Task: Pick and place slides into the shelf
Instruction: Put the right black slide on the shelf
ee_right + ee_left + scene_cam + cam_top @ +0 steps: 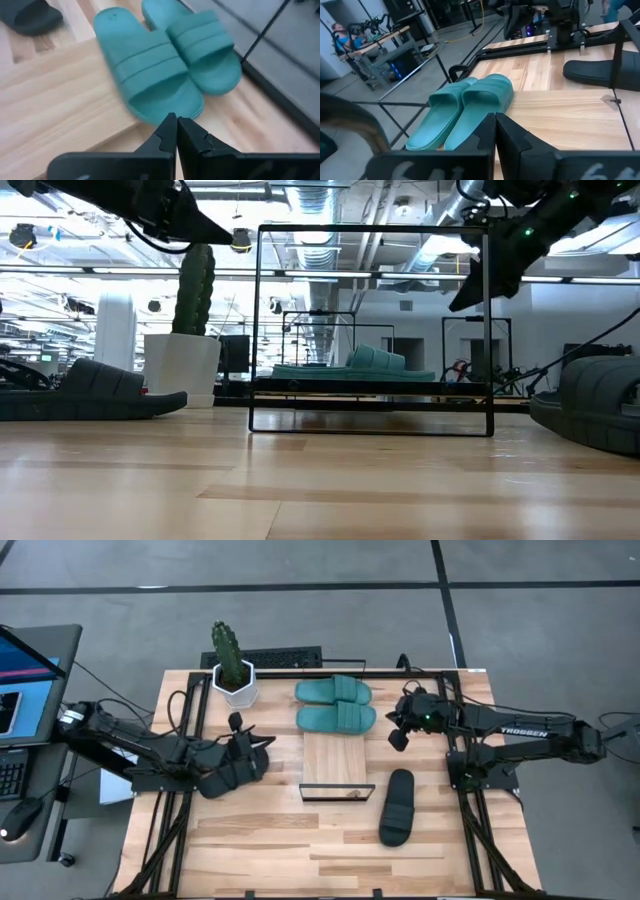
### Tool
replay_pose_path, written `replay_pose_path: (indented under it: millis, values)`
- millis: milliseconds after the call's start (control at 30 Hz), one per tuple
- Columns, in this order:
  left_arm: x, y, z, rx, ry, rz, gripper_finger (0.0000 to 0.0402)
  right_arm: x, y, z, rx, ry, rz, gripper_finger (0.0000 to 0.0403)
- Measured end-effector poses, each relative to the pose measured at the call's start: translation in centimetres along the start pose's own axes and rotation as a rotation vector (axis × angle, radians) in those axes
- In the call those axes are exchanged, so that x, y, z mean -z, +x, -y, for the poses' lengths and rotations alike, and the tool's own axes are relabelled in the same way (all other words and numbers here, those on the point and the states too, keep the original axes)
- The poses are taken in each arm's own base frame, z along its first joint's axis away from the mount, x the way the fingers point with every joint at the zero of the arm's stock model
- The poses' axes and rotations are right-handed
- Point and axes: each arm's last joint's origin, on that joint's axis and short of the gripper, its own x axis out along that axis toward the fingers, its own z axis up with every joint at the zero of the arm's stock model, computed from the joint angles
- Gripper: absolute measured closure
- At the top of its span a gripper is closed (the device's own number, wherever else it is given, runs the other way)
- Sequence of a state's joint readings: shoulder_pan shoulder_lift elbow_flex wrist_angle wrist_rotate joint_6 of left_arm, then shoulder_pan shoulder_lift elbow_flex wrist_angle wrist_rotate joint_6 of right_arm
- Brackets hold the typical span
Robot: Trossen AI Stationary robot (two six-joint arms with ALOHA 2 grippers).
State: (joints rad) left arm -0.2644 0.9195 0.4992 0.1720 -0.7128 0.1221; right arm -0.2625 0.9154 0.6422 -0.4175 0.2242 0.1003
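**High view: slides partly shelved, both grippers closed and empty**

High view: two teal slides (pixel 335 704) lie side by side on the far end of the shelf (pixel 335 758), just beside the right gripper (pixel 399 732) on its inboard side. One black slide (pixel 397 806) lies on the tabletop (pixel 260 830), nearer the front edge than that gripper. A second black slide (pixel 232 769) lies at the left gripper (pixel 262 743); whether they touch cannot be told. Both grippers have their fingers pressed together and hold nothing. A potted cactus (pixel 232 664) stands beyond the left gripper.

Handling, as judged: the slides appear light, soft and flexible, with a matte rubber surface offering fair friction and no fragility. The wide strap arching over the footbed is the likeliest hold; pinching the sole edge may let the slide sag or twist.
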Motion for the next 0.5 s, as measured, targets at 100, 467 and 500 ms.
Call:
replay_pose_path:
  millis: [100,467,500]
  values:
    - [-0.1,-0.1,0.2,0.009,0.012,0.011,0.0401,0.5,0.1,0.1,-0.043,0.083,-0.059,0.0403]
    - [-0.9,-0.2,0.1,-0.004,0.111,0.077,0.0401,2.6,-0.9,-2.5,-0.139,0.074,-0.257,0.0403]
    - [-1.0,-0.2,0.1,-0.006,0.116,0.084,0.0402,2.8,-1.1,-3.0,-0.157,0.07,-0.263,0.0403]
